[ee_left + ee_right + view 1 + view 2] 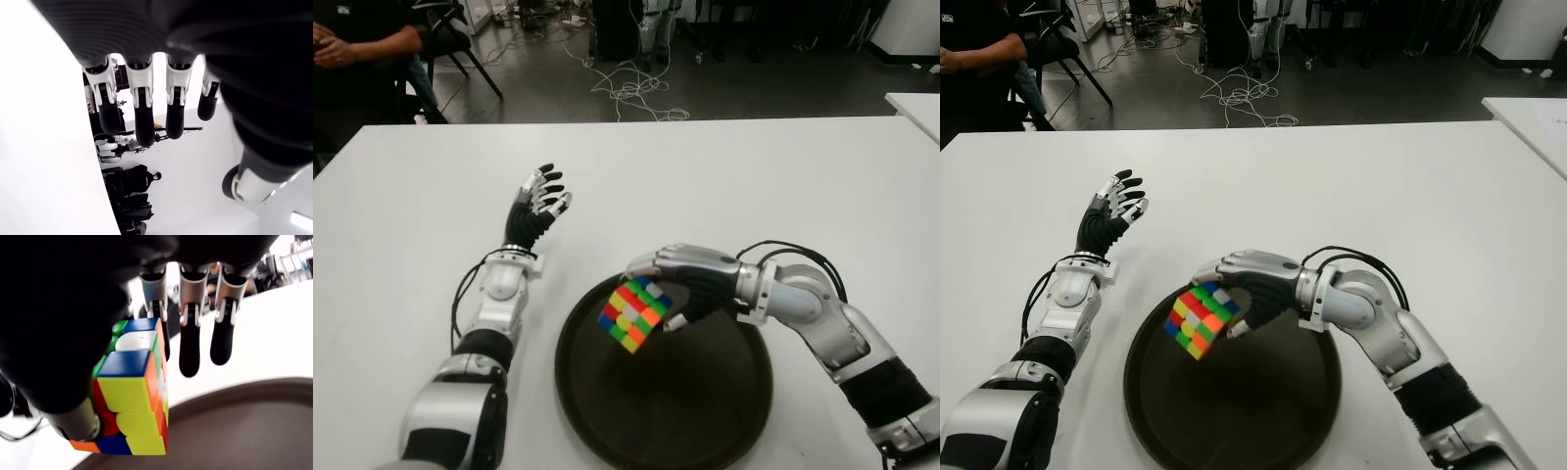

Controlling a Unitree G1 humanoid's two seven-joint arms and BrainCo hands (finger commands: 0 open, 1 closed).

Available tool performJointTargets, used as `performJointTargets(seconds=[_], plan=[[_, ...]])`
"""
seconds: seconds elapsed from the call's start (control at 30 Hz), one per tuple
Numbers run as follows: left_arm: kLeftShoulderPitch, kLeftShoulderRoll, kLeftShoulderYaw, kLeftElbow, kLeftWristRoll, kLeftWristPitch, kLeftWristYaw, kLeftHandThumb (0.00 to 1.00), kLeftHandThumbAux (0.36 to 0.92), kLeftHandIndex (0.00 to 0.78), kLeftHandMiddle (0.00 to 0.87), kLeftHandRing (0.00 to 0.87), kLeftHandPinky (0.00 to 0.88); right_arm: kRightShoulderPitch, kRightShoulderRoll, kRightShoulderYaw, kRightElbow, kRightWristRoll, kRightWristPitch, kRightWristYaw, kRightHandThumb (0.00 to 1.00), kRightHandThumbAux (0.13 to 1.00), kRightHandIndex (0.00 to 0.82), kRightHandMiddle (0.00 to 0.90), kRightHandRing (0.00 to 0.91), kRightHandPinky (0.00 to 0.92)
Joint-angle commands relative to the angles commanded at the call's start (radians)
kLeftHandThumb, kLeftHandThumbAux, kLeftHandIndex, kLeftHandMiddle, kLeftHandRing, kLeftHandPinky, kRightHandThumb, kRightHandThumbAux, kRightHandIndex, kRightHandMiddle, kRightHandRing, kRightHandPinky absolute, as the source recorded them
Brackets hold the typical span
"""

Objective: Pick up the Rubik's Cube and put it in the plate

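The white table (783, 186) carries a round, dark, shallow-rimmed plate (724, 431) just in front of the robot. Above the plate's far-left part, apart from its floor, the right hand (690, 284) is clamped on the Rubik's Cube (631, 313), tilted corner-down, glossy plastic tiles showing; the plate lies straight below, so lowering looks like the step left. The left hand (538, 206) shows beside the plate's left, fingers spread, holding nothing

Your right hand (680, 284) reaches in from the right, forearm bent inward, fingers (189, 348) curled in a grasp. Your left hand (536, 206) stretches forward, fingers spread.
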Motion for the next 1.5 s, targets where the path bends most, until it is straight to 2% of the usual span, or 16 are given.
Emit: performJointTargets(seconds=[0.13, 0.33, 0.37, 0.4, 0.47, 0.57, 0.67, 0.87, 1.17, 1.5], plan=[[0.0, 0.002, -0.004, 0.002, 0.005, -0.004, 0.002, 0.23, 0.65, 0.144, 0.199, 0.203, 0.192, -0.002, 0.002, -0.003, 0.017, 0.012, -0.026, -0.019, 0.692, 0.741, 0.397, 0.252, 0.253, 0.272], [0.004, -0.002, -0.002, -0.005, 0.001, -0.009, 0.0, 0.243, 0.665, 0.151, 0.209, 0.212, 0.19, -0.003, 0.009, -0.008, 0.036, 0.051, -0.051, -0.027, 0.684, 0.743, 0.396, 0.162, 0.166, 0.194], [0.004, -0.002, -0.002, -0.006, 0.0, -0.008, -0.001, 0.244, 0.666, 0.151, 0.211, 0.212, 0.186, -0.003, 0.01, -0.009, 0.038, 0.057, -0.053, -0.027, 0.621, 0.775, 0.332, 0.151, 0.156, 0.185], [0.004, -0.003, -0.001, -0.007, -0.001, -0.008, -0.001, 0.245, 0.667, 0.151, 0.212, 0.213, 0.18, -0.003, 0.01, -0.009, 0.039, 0.06, -0.054, -0.027, 0.494, 0.831, 0.237, 0.134, 0.14, 0.172], [0.005, -0.004, 0.0, -0.008, -0.003, -0.008, -0.003, 0.246, 0.669, 0.152, 0.214, 0.213, 0.175, -0.005, 0.011, -0.008, 0.041, 0.07, -0.051, -0.024, 0.353, 0.891, 0.138, 0.116, 0.124, 0.158], [0.005, -0.006, 0.001, -0.01, -0.007, -0.008, -0.005, 0.242, 0.672, 0.149, 0.216, 0.212, 0.173, -0.009, 0.012, -0.008, 0.045, 0.088, -0.045, -0.015, 0.253, 0.929, 0.086, 0.097, 0.108, 0.147], [0.005, -0.006, 0.001, -0.012, -0.009, -0.006, -0.008, 0.239, 0.675, 0.147, 0.212, 0.209, 0.177, -0.014, 0.011, -0.007, 0.048, 0.103, -0.041, -0.004, 0.213, 0.955, 0.067, 0.088, 0.103, 0.16], [0.005, -0.004, 0.0, -0.014, -0.008, -0.001, -0.009, 0.238, 0.673, 0.144, 0.206, 0.204, 0.189, -0.026, 0.003, -0.002, 0.051, 0.117, -0.034, 0.023, 0.242, 0.991, 0.052, 0.074, 0.101, 0.186], [0.004, -0.001, -0.002, -0.014, -0.004, 0.006, -0.005, 0.244, 0.68, 0.143, 0.201, 0.204, 0.203, -0.04, 0.004, -0.003, 0.058, 0.138, -0.025, 0.054, 0.283, 0.998, 0.044, 0.075, 0.101, 0.194], [0.005, -0.002, -0.003, -0.019, -0.002, 0.008, -0.002, 0.232, 0.692, 0.141, 0.2, 0.206, 0.212, -0.045, -0.004, -0.008, 0.052, 0.139, -0.011, 0.071, 0.252, 0.998, 0.044, 0.079, 0.099, 0.179]])
